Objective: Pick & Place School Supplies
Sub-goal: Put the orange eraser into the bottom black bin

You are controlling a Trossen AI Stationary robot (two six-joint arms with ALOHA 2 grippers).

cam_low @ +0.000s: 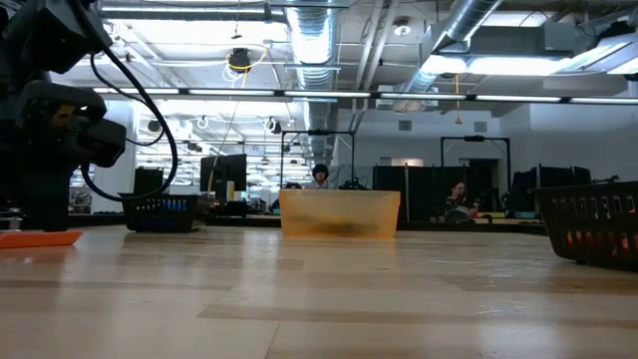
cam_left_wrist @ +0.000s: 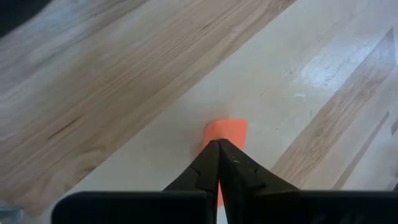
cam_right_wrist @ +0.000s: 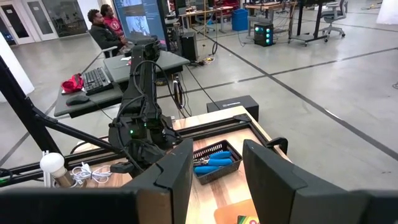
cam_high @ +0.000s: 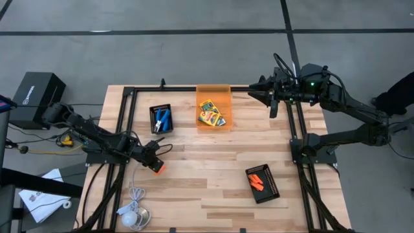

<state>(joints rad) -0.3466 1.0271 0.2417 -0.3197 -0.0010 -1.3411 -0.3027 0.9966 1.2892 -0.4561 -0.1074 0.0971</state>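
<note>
**Left gripper down on an orange piece, right arm parked at the back**

Your left gripper (cam_high: 157, 166) sat low at the table's nine o'clock side, fingers pressed together, tips over a short flat orange piece (cam_left_wrist: 226, 132) lying on the light wooden tabletop (cam_high: 207, 181). At eleven o'clock, a black mesh tray (cam_high: 161, 119) held the blue-handled tools (cam_high: 163, 120). At twelve, the translucent orange bin (cam_high: 214, 107) held the yellow-and-green printed crayon boxes (cam_high: 210, 112). At five o'clock, a second black tray (cam_high: 263, 183) carried more orange pieces (cam_high: 257, 180). Your right gripper (cam_high: 253, 92) hovered at one o'clock, fingers parted, holding nothing.
</note>
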